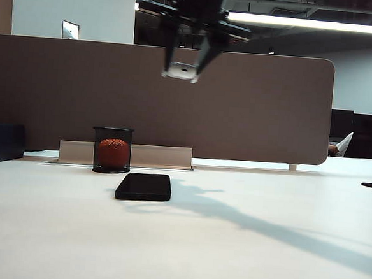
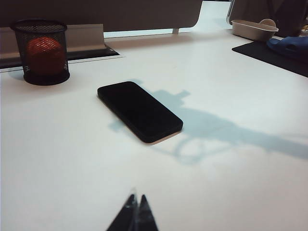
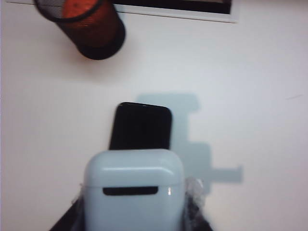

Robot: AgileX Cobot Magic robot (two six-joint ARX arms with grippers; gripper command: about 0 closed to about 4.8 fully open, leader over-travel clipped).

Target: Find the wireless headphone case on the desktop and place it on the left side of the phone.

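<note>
Both pincers: right clamps case, left closed

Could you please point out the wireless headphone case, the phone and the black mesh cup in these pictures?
wireless headphone case (image 3: 134,192): right wrist view, its glossy white front, held between the right gripper's fingers.
phone (image 1: 144,186): exterior view, middle of its dark top face.
black mesh cup (image 1: 112,149): exterior view, its mesh wall.

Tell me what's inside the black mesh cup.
An orange ball sits inside the mesh cup, visible through the mesh. Whatever lies beneath the ball is hidden.
</note>
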